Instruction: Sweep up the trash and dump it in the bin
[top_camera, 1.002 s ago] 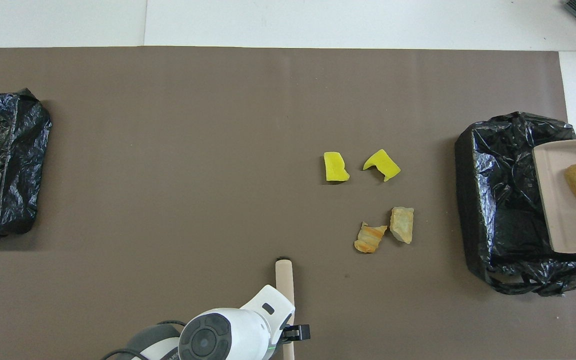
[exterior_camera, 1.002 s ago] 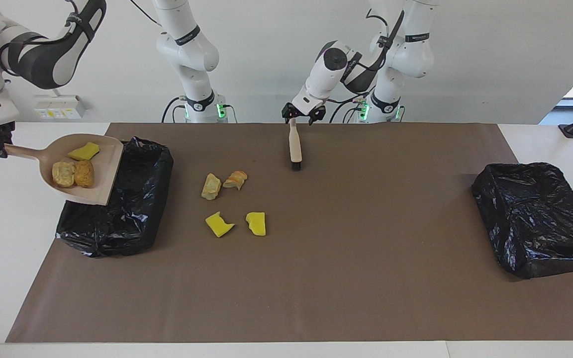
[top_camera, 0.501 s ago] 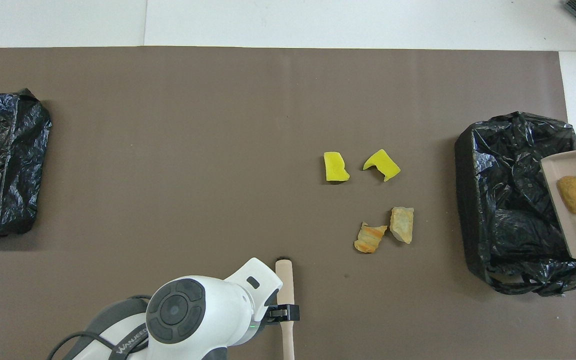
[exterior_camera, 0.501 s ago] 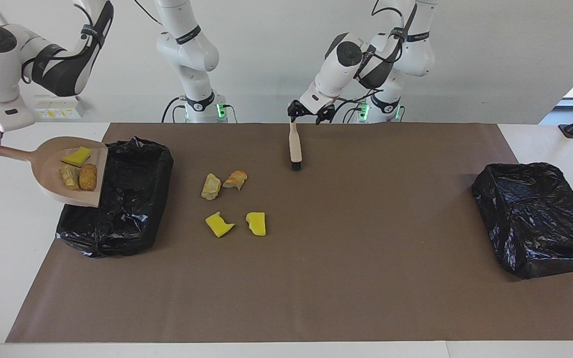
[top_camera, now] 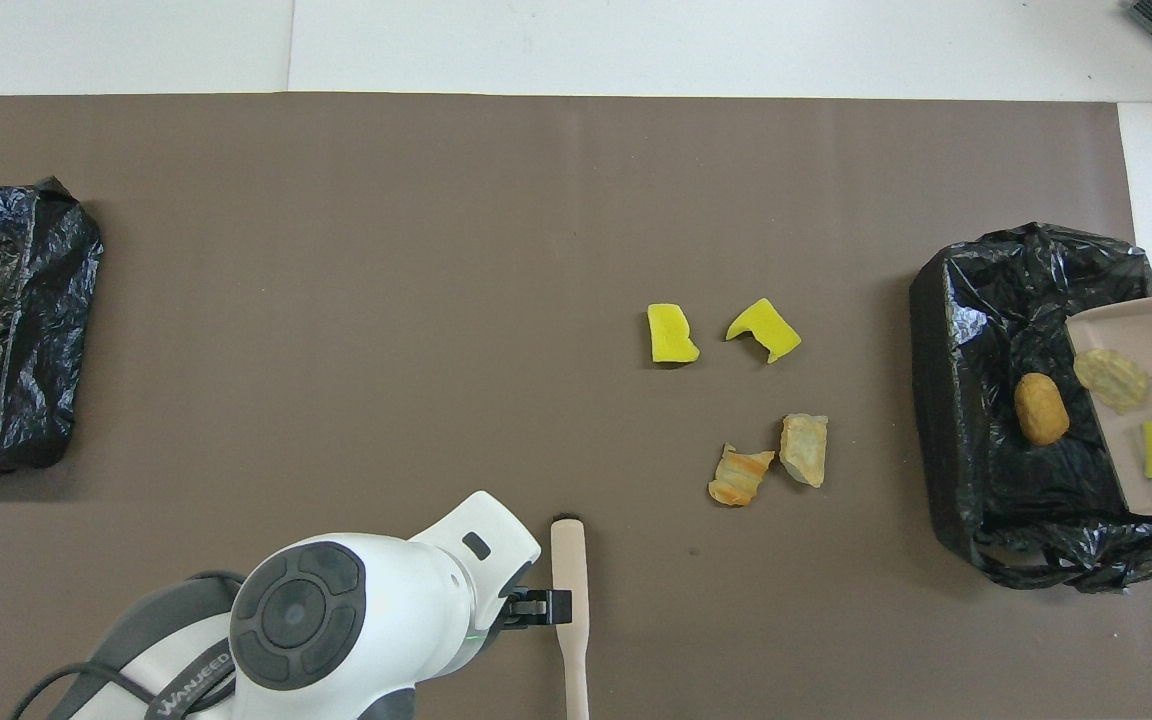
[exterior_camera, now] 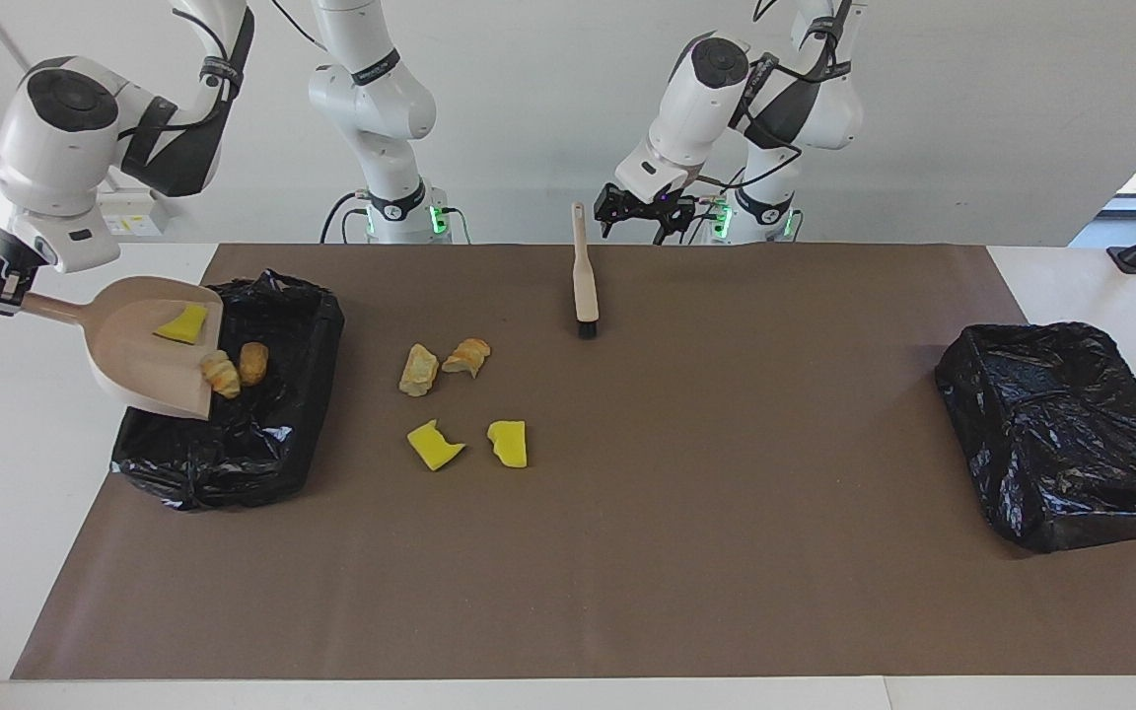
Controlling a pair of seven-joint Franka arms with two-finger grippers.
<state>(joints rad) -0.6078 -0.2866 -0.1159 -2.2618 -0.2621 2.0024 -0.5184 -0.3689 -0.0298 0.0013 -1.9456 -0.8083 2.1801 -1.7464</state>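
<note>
Trash chunks: I see one yellow sponge piece on my tilted pink-beige plastic dustpan, two tan bread-like pieces tumbling off its lip into the black bag-lined bin, and four more chunks on the brown mat. My right gripper is clamped on the dustpan's handle. My left gripper gapes wide, empty, beside the wooden brush

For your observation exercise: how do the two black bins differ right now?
The bin at the right arm's end has the tilted dustpan over it and a tan chunk dropping in; the bin at the left arm's end has nothing over it and shows no trash. Both are black-bagged and sit at the mat's ends.
</note>
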